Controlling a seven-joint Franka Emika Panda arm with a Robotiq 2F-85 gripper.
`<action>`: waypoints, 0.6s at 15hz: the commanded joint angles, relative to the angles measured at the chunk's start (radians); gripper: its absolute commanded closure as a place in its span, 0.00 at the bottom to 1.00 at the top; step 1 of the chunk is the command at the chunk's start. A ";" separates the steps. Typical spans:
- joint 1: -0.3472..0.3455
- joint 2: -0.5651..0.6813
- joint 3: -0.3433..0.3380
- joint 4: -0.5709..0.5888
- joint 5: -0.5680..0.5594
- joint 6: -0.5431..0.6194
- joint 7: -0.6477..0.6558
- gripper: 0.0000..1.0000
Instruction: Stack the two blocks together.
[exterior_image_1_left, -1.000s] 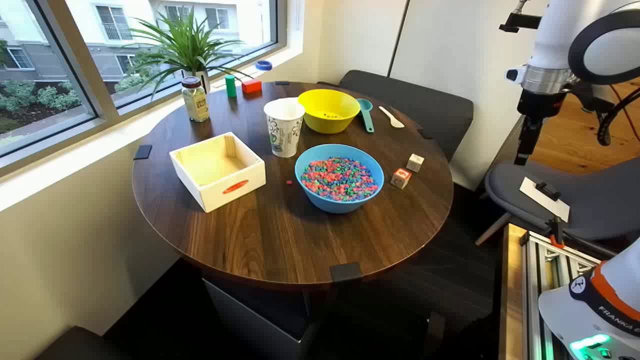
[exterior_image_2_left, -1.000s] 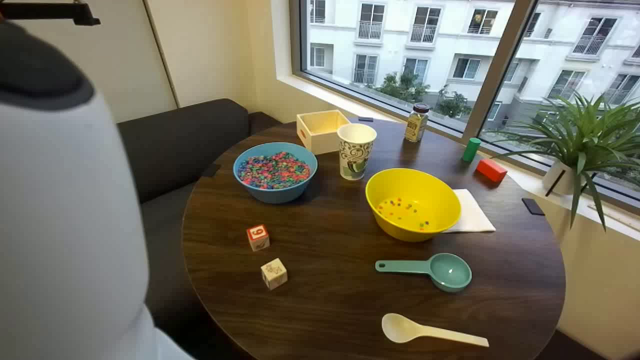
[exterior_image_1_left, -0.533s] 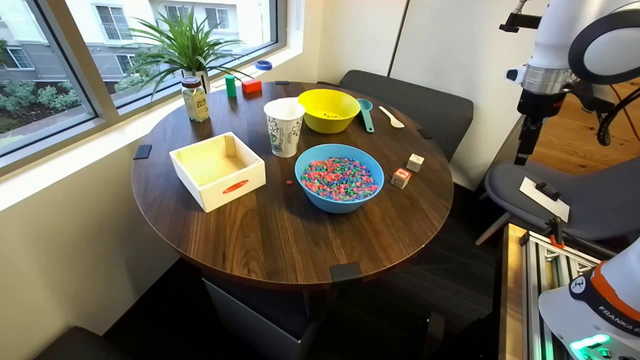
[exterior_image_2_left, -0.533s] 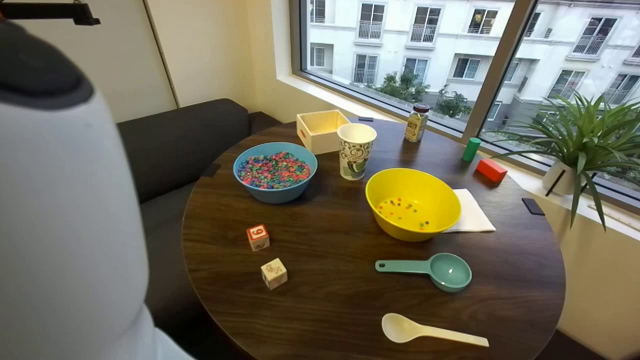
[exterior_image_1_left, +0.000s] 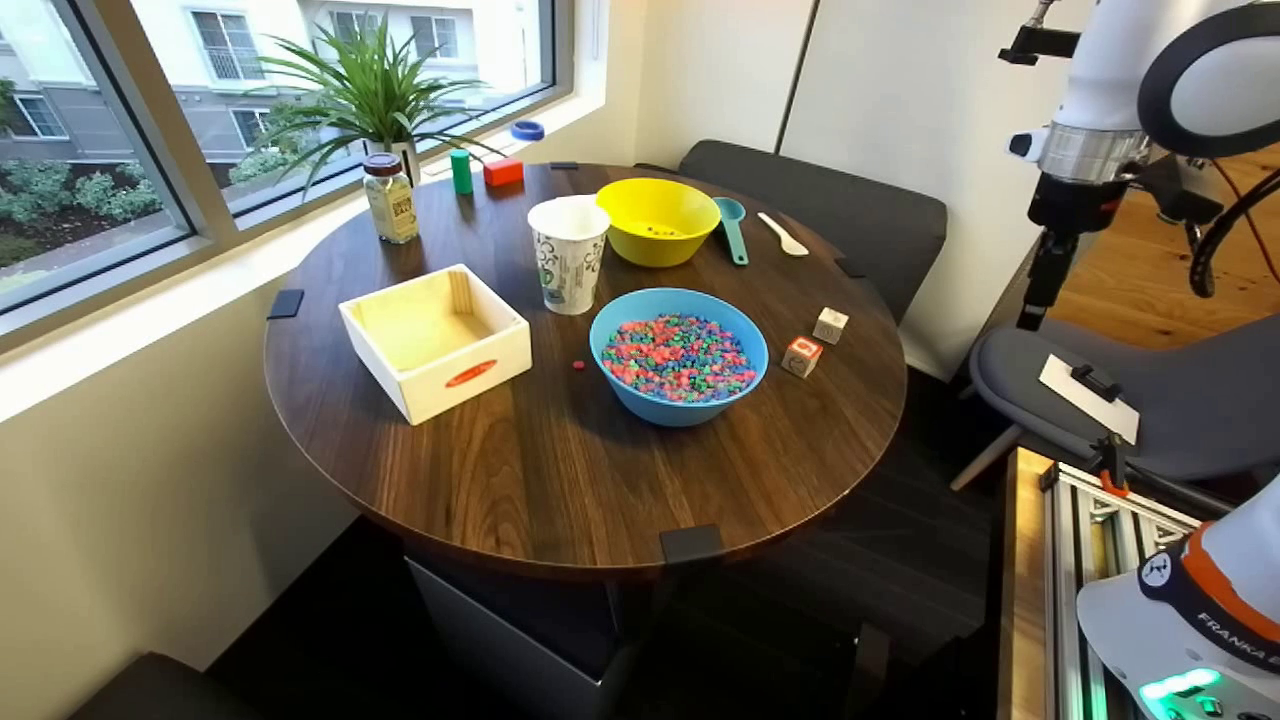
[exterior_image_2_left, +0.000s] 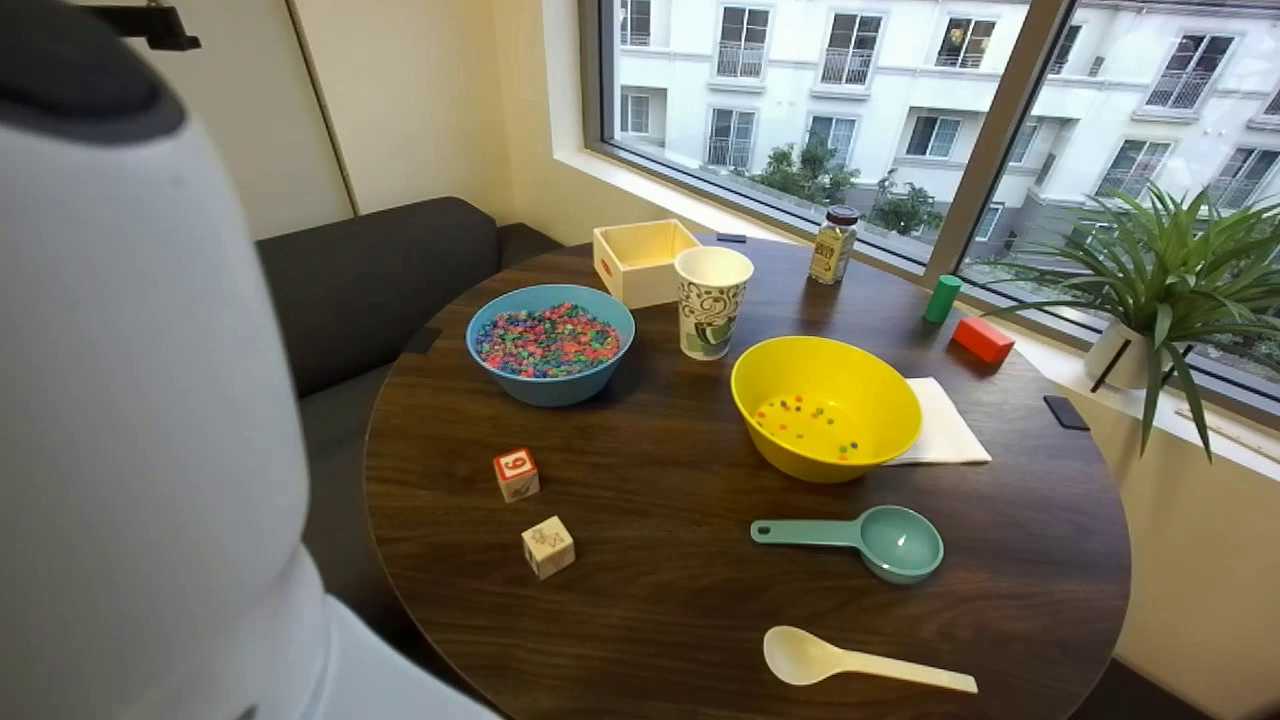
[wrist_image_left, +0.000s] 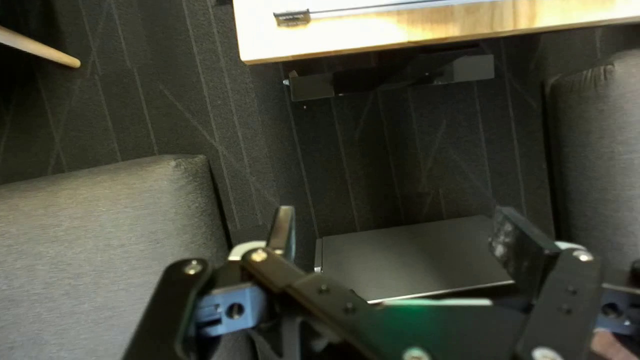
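The whitish block (exterior_image_1_left: 830, 325) and the tan-pink block (exterior_image_1_left: 802, 356) with a red-edged top sit apart, each flat on the table, close to each other. They also show in an exterior view, the whitish block (exterior_image_2_left: 548, 547) nearer that camera and the tan-pink block (exterior_image_2_left: 516, 475) behind it. My gripper (exterior_image_1_left: 1032, 318) hangs pointing down beyond the table's edge, away from both blocks. In the wrist view my gripper (wrist_image_left: 393, 227) has its fingers wide apart with nothing between them. The blocks are out of the wrist view.
A blue bowl (exterior_image_1_left: 603, 372) of beads stands beside the blocks. A yellow bowl (exterior_image_1_left: 655, 255), paper cup (exterior_image_1_left: 568, 262), wooden box (exterior_image_1_left: 465, 375), measuring scoop (exterior_image_1_left: 735, 238) and spoon (exterior_image_1_left: 785, 236) are also on the table (exterior_image_1_left: 560, 500). A grey chair (exterior_image_1_left: 1200, 400) is below the gripper.
The arm and gripper have shifted slightly, a little toward the table in the last half second. The blocks and other objects have not moved.
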 joint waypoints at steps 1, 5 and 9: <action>0.048 -0.035 0.046 0.013 0.103 0.004 0.086 0.00; 0.092 -0.011 0.136 0.056 0.178 0.045 0.232 0.00; 0.124 0.050 0.214 0.116 0.177 0.107 0.341 0.00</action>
